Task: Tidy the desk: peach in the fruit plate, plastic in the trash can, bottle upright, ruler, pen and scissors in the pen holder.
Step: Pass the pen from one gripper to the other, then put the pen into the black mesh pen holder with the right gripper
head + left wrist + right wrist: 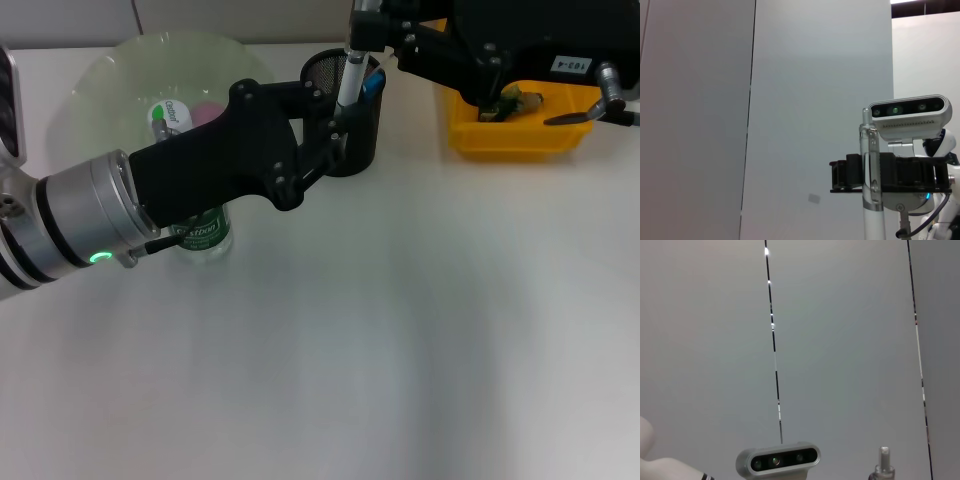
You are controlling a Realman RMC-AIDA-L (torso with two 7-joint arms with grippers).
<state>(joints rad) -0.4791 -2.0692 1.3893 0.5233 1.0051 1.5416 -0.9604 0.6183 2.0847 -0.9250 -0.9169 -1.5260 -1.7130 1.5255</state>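
My left gripper [338,115] is shut on a white pen [351,72] and holds it upright, its lower end above the black mesh pen holder [356,150]. The pen also shows in the left wrist view [873,175] and its tip in the right wrist view [883,457]. A blue item [373,83] stands in the holder. The peach [208,112] lies in the pale green fruit plate [120,70]. The bottle [205,238] stands upright in front of the plate, partly hidden by my left arm. My right gripper [596,110] is almost shut over the yellow trash can [520,135], which holds plastic [512,100].
The fruit plate, pen holder and trash can stand in a row along the back of the white desk. My left arm stretches from the left edge across the bottle to the holder. Both wrist views face a grey wall and the other arm's wrist camera [910,111].
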